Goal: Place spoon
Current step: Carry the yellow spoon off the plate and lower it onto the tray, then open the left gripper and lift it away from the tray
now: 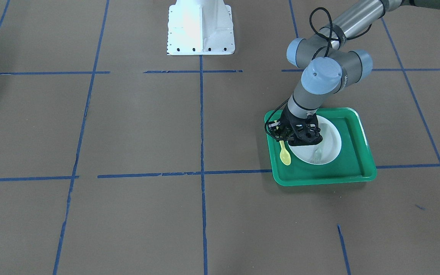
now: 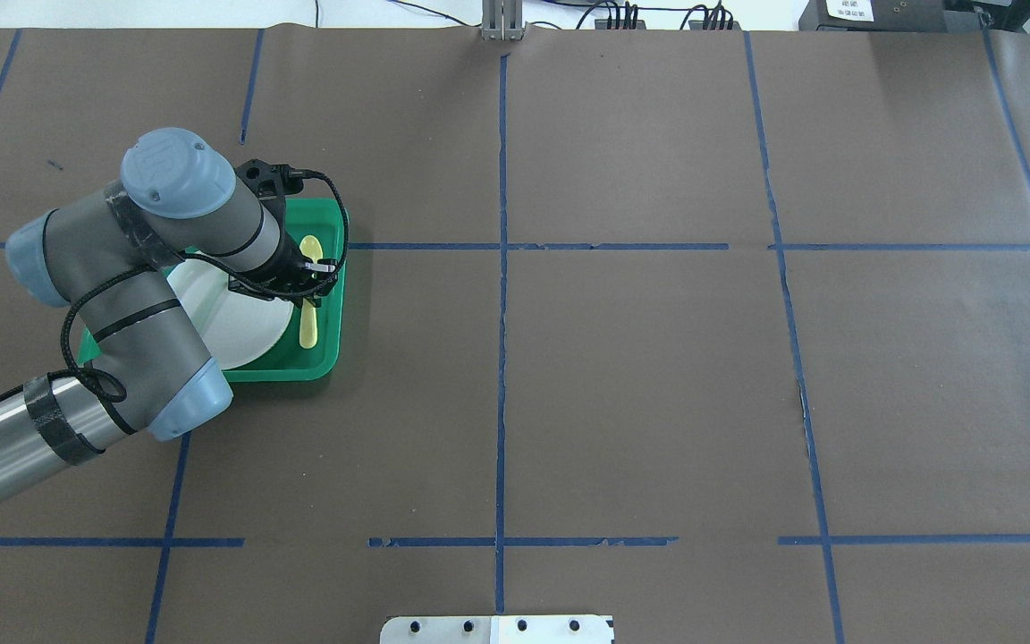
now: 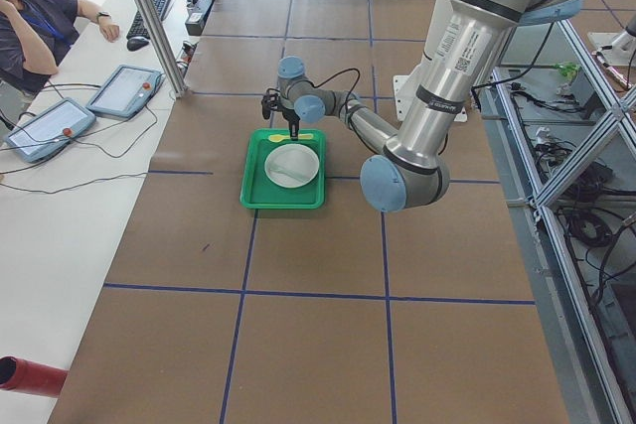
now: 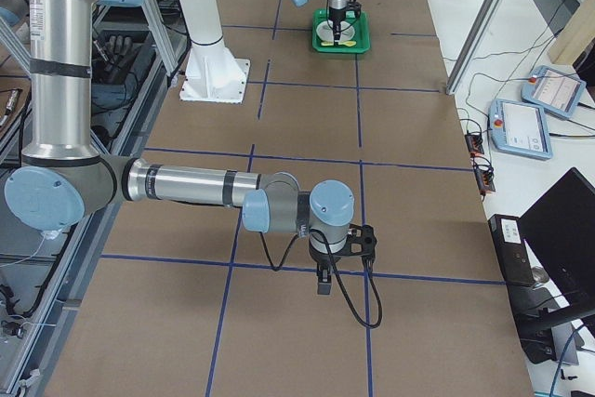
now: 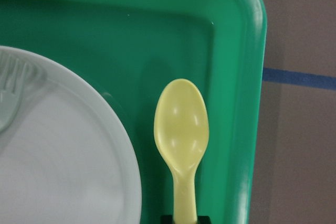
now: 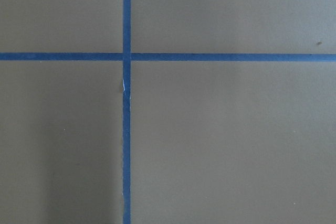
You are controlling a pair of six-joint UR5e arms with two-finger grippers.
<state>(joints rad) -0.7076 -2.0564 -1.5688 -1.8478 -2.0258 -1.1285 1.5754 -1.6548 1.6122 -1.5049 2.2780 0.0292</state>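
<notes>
In the green plastic tray (image 5: 239,77) on the brown table (image 2: 640,385), small yellow plastic spoon (image 5: 181,129) lying between round white plate (image 5: 68,171) and tray rim, left hand (image 1: 281,137) closed narrowly on its handle, right hand (image 4: 323,281) well apart, well above the table, empty, cannot tell whether open or closed

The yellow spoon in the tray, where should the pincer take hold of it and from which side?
Grip the spoon by its slim straight handle, coming straight down from above. It lies flat in the narrow strip between the plate and the tray wall, leaving no room sideways.
</notes>
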